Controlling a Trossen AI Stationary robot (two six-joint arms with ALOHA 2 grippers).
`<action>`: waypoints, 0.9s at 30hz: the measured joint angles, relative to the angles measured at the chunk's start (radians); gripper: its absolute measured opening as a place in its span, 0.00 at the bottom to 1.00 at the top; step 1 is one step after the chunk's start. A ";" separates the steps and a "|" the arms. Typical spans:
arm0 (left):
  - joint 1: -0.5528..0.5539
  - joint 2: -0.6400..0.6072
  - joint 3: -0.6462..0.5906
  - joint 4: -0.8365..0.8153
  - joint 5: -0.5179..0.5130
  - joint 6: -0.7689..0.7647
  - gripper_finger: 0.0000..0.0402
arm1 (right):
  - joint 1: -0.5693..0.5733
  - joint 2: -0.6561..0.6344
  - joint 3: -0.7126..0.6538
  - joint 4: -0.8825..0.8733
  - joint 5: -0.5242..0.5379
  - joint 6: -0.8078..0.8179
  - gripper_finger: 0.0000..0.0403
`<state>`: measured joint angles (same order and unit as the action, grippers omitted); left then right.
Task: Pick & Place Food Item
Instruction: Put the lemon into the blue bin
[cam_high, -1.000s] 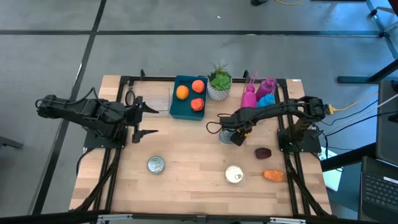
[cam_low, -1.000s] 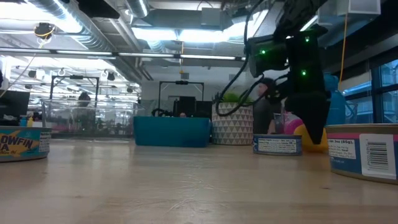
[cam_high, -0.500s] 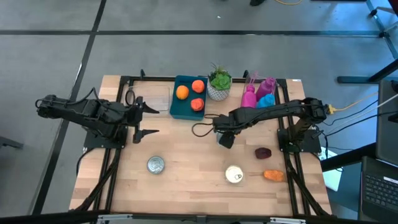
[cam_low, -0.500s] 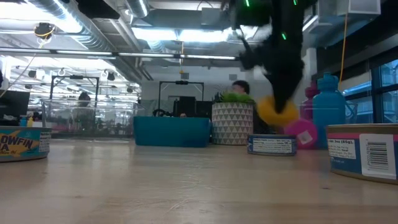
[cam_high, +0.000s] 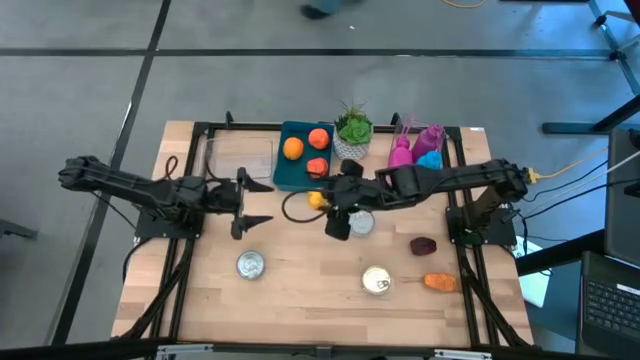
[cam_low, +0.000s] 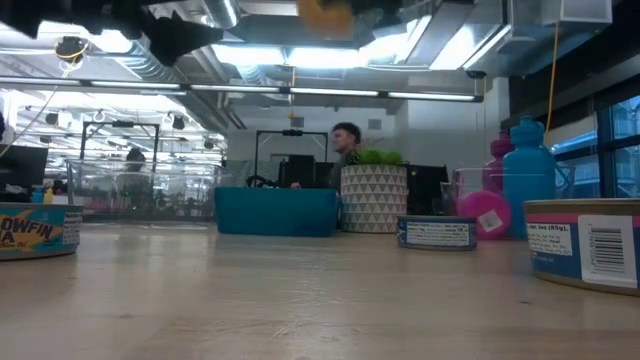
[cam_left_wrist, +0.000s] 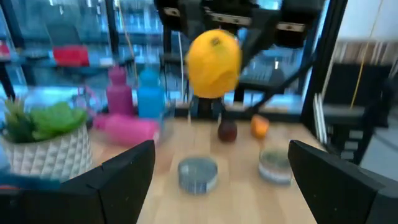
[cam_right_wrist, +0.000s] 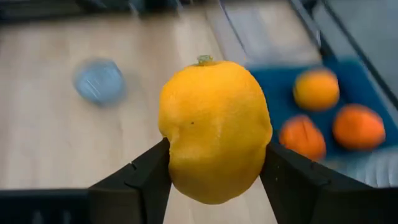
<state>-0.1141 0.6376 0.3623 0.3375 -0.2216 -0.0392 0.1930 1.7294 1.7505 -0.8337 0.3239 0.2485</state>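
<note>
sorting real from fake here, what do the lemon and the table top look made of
Lemon: smooth, evenly yellow skin with a faint sheen and a neat stem nub, so likely plastic, though real fruit can't be ruled out. Table top: pale wood, with visible plank seams.

Evenly and brightly lit from overhead, with ceiling strip lights (cam_low: 300, 52) glaring in the low view. Only soft, short shadows on the wooden table (cam_high: 300, 280). Motion-smeared around the lemon (cam_left_wrist: 213, 63) in the left wrist view; sharp on the lemon in the right wrist view, blurred behind it, including the blue tray (cam_right_wrist: 348, 81).
</note>
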 joint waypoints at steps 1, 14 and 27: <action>0.005 0.000 -0.019 0.055 0.005 0.009 0.89 | 0.007 0.000 0.005 0.031 0.000 -0.018 0.54; 0.071 0.060 -0.065 0.419 0.192 0.020 0.89 | 0.017 0.019 0.007 0.253 -0.112 -0.087 0.54; 0.071 0.359 0.070 0.572 0.231 0.077 0.92 | 0.011 0.053 0.006 0.300 -0.158 -0.119 0.55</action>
<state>-0.0429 0.9968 0.4326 0.9092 0.0094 0.0381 0.2040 1.7824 1.7565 -0.5334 0.1657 0.1295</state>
